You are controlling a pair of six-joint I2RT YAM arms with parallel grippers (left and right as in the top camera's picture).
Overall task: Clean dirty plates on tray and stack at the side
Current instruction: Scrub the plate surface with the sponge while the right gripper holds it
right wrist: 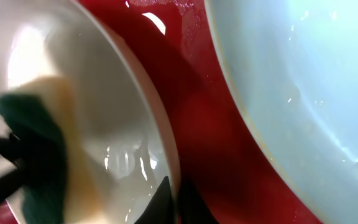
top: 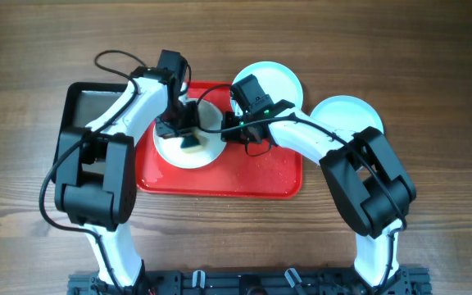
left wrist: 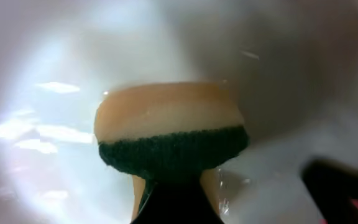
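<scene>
Pressing a sponge onto a plate on the red tray, the left gripper clamps it while the right gripper pinches the rim. A second plate and third plate lie right; a black tray lies left.

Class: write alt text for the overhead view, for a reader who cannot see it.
Two robot arms work over a red tray: the left gripper presses a sponge into a white plate while the right gripper pinches that plate's rim. A second plate overlaps the tray's far corner; a third plate lies on the wooden table at right.
</scene>
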